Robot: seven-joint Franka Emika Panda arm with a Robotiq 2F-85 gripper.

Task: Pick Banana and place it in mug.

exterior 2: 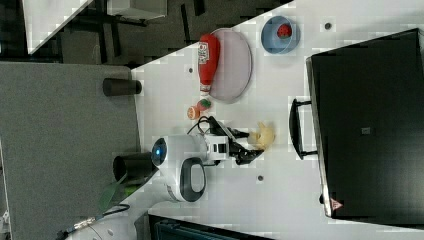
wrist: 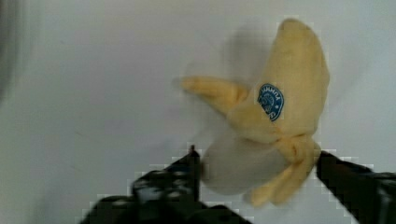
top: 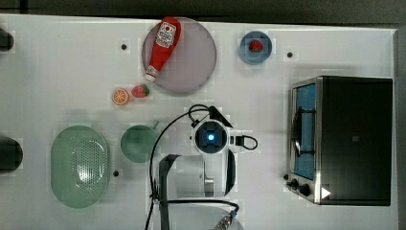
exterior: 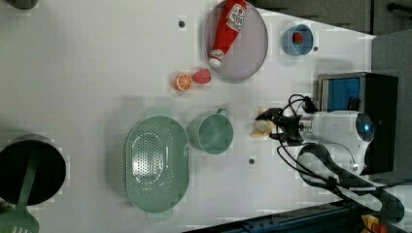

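From my station I see the gripper (wrist: 259, 170) low over the white table (top: 62, 72), its two dark fingers (wrist: 180, 179) set on either side of the banana (wrist: 275, 121); the jaws stand fairly wide, one fingertip right against the pale peeled end, the other close beside the yellow peel, and I cannot tell whether they have actually clamped on it. The banana is a partly peeled toy with a blue sticker on its skin, lying on the bare table. In the left view the gripper (exterior: 272, 124) straddles the banana (exterior: 261, 125) just to the right of the mug (exterior: 211, 133), the two apart. In the right view the banana (exterior 2: 263, 134) lies between the gripper (exterior 2: 250, 145) and the handle of the black toaster oven (exterior 2: 365, 125). In the top view the arm's wrist hides the banana, and the mug (top: 139, 143) sits to the top view's left of it, with the pale green perforated basket (top: 80, 165) further left. Beyond the mug lie an orange slice (top: 120, 97) and a strawberry (top: 140, 90) near a grey plate (top: 191, 57) carrying a ketchup bottle (top: 163, 47), and a blue dish (top: 255, 48) holds another strawberry.
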